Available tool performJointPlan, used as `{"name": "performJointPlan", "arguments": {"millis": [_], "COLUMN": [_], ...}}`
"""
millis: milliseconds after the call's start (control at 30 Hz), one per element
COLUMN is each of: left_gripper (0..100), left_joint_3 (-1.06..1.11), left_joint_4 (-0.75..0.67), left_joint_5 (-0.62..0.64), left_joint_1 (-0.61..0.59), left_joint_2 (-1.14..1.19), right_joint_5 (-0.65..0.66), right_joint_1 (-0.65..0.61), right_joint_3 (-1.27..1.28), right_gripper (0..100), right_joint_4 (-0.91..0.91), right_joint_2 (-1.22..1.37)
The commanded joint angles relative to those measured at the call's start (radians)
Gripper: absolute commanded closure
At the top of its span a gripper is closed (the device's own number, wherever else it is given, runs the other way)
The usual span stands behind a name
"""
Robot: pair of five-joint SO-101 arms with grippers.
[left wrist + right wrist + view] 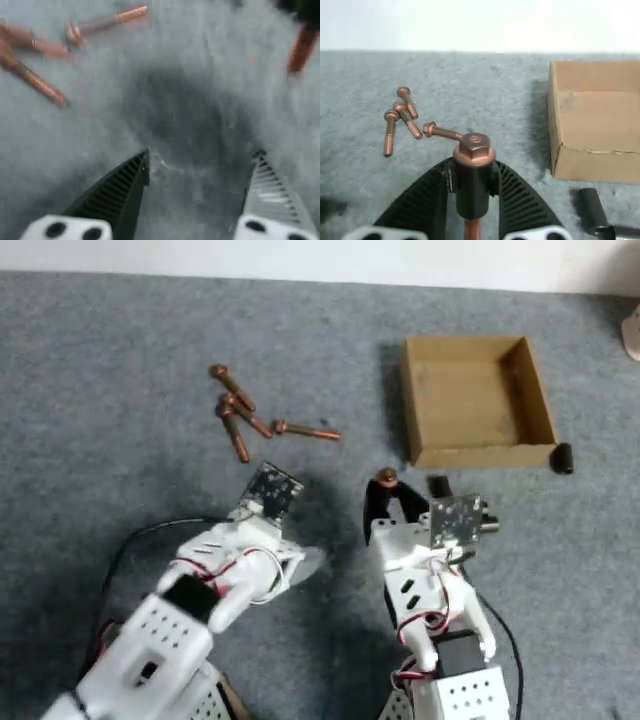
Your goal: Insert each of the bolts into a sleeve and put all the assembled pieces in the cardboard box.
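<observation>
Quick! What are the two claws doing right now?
Left gripper: open, empty.
Right gripper: shut on a black cylindrical sleeve with a copper-coloured metal bolt in it.

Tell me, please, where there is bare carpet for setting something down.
Free: the carpet left of the loose bolts, the strip between them and the cardboard box, and the box's floor. Crowded: in front of the box, where the right gripper holds a sleeved bolt beside a black sleeve.

Nothing to read here tbh. I can't make out any text, labels, brands, numbers or signs on anything in these shots. The walls of the cardboard box [480, 455] just look like plain brown card.
</observation>
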Motion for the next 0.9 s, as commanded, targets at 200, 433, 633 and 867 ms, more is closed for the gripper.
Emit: {"name": "performJointPlan", "arguments": {"millis": [200,433,633,867], "left_gripper": [72,80,84,85], "left_joint_3": [-0.056,-0.054,-0.045,-0.022], "left_joint_4": [0.087,0.087,0.087,0.055], "left_joint_5": [-0.003,-0.002,-0.002,-0.002], "left_joint_1": [-0.113,-0.128,-0.128,-0.130], "left_joint_2": [0.008,0.010,0.010,0.010], "right_joint_5": [0.006,0.110,0.178,0.180], "right_joint_1": [0.018,0.018,0.042,0.130], "right_joint_3": [0.108,-0.073,-0.153,-0.498], "right_gripper": [99.5,99.5,99.5,99.5], "right_joint_4": [0.033,0.189,0.185,0.183], "right_joint_2": [-0.002,-0.001,0.156,0.611]}}
